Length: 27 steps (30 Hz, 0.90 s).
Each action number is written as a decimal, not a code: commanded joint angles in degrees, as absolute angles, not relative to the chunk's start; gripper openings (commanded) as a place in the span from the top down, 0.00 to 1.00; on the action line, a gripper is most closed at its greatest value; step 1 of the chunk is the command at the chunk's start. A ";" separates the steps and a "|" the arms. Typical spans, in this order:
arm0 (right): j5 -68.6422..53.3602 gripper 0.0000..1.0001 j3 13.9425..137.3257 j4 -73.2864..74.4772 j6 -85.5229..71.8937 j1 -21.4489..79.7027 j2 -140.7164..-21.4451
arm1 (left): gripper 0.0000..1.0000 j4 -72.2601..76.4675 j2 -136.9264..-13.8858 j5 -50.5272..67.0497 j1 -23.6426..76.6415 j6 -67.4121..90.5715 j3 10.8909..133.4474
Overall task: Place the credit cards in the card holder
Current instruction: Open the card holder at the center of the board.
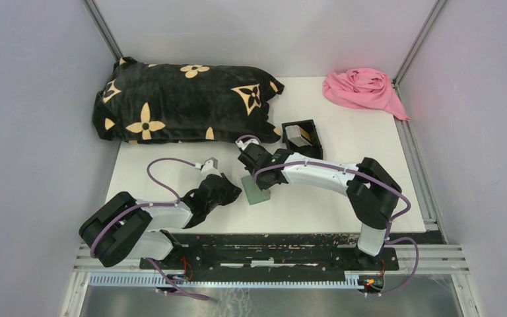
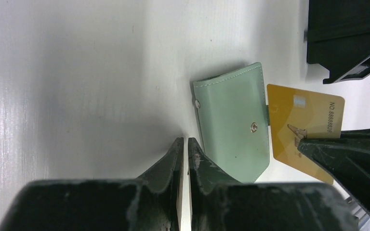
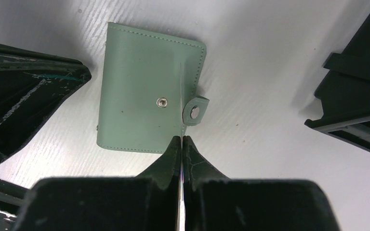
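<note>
Surface: white tabletop (image 1: 395, 153), with grey walls around it.
Far-left corner: black pillow (image 1: 178, 102) with a tan flower print.
Far-right corner: crumpled pink cloth (image 1: 363, 89).
Black box (image 1: 314, 132): near the middle of the table, toward the far edge. It holds a stack of grey, card-like items with a yellow-tan one beside them.
Card holder (image 3: 144, 110): sage green and lying flat, midway along the near edge. It is folded, with the snap tab unfastened.
Credit card (image 2: 303, 127): yellow and stood on edge, meeting the tab side of the card holder. I cannot tell whether it sits in a slot.
Right gripper (image 3: 181, 139): jaws pinched on the credit card, above the card holder.
Left gripper (image 2: 185, 140): jaws pressed almost together with nothing between them. The tips are just beside the card holder, on the side facing the left edge.
</note>
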<state>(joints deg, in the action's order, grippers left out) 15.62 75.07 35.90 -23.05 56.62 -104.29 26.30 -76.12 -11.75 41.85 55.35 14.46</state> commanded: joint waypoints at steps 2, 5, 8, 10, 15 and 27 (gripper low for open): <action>16.51 0.99 73.78 34.17 -22.92 55.26 -100.53 | 0.87 26.46 -76.90 -13.16 41.72 53.23 15.41; 15.82 0.99 73.04 33.52 -23.05 54.56 -100.24 | 0.87 26.45 -77.12 -13.15 41.68 53.24 15.56; 14.84 0.99 72.36 32.74 -23.23 53.79 -100.00 | 0.87 26.41 -77.30 -13.01 41.67 53.33 15.64; 13.21 0.99 71.37 31.74 -23.62 53.03 -99.72 | 0.88 26.45 -77.39 -12.99 41.72 53.43 15.63; 8.72 0.99 68.85 28.53 -25.21 50.54 -98.91 | 0.88 26.50 -77.49 -12.86 41.73 53.53 15.64; -5.32 0.99 61.60 20.03 -30.36 42.52 -95.70 | 0.88 27.25 -79.01 -12.11 41.63 52.29 16.23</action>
<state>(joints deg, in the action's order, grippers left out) 0.58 62.89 24.75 -27.83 44.49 -98.26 27.14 -77.52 -11.81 41.85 55.33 15.09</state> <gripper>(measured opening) 0.017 0.119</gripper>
